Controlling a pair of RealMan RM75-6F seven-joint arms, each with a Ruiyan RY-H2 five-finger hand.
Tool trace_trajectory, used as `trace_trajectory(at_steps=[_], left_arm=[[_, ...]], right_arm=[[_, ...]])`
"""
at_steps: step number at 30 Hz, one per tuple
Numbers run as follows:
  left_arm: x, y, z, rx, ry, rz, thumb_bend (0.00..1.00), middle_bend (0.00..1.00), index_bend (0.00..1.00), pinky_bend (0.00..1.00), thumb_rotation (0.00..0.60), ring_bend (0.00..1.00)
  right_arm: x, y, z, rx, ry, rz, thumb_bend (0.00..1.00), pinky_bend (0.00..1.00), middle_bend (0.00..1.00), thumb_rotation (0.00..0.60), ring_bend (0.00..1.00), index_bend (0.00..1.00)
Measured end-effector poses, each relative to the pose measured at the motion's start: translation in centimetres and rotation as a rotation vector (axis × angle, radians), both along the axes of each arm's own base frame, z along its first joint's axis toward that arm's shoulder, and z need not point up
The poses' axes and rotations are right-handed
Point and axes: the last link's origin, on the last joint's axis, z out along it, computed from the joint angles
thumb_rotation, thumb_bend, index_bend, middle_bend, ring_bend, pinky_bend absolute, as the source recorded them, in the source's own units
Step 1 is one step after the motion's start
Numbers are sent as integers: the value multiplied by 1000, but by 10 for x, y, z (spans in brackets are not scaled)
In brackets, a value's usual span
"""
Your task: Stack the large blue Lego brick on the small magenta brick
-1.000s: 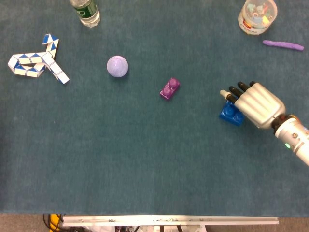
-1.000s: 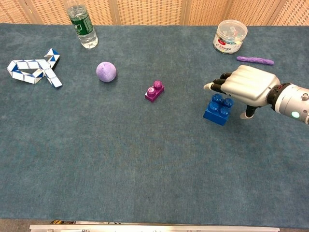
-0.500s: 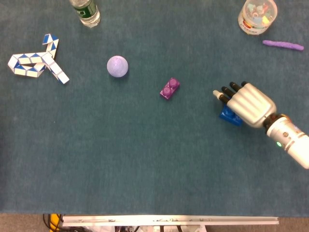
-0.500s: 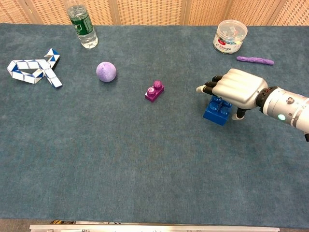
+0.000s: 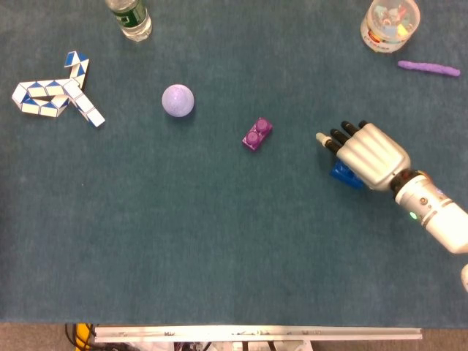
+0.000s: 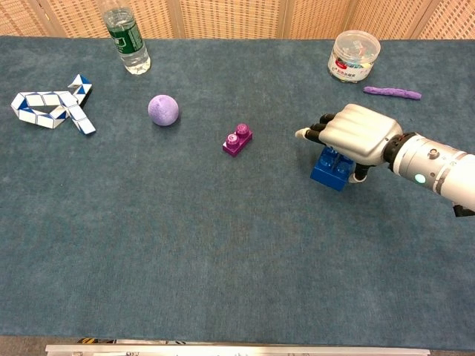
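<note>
A broad stretch of bare blue-green table (image 6: 223, 259) is seen along the lower part of both views. At the right of the frame, the right robot hand (image 6: 356, 133) is held palm down over the large blue Lego brick (image 6: 330, 168), which is largely covered by it in the head view (image 5: 342, 174). In the chest view the dark fingertips (image 6: 315, 131) are seen reaching past the brick's left edge, while the thumb appears lowered at the brick's right side; the fingers are extended and close together, and whether the brick is actually gripped cannot be told. The brick is seen resting on the table. The small magenta brick (image 6: 237, 139) is found near the centre of the frame, well apart from the blue brick to its right, lying diagonally with its studs up. Farther back, a lilac ball (image 6: 163, 110) is seen left of centre, and a blue-and-white folding puzzle (image 6: 52, 108) lies at the left edge. Along the far edge, a clear bottle with a green label (image 6: 125, 41) stands at the upper left, a round clear container (image 6: 353, 55) at the upper right, and a purple strip (image 6: 392, 93) just beside it.
</note>
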Motion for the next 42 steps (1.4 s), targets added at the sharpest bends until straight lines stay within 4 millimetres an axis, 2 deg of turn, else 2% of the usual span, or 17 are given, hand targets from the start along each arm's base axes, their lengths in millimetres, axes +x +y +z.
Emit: trace_trajectory(at_steps=[5,18,23,32,42], left_arm=[[-1,0,1,1,-1,1,211,203,233,155,600,194],[-1,0,2,6,-1,-1,212,203,233,155,600,193],[-1,0,3,4,1,-3,211,204,233,155,600,193],[2,1,2,-5,1,-15,212,203,233,155,600,194],[5,-2,2,-8,3,-21,211,204,233,155,600,194]], right_arm=[[-3,-1,-1,3,10,-14,123,445,324,600,249,307],[-4,-2,1,-1,1,-27,126,463,418,600,321,407],[2,-4,8,-15,-38,-35,127,467,428,600,330,418],[36,-12,25,-20,-147,-69,127,467,428,600,330,418],[80,-27,26,16,-189,-93,129,467,428,600,330,418]])
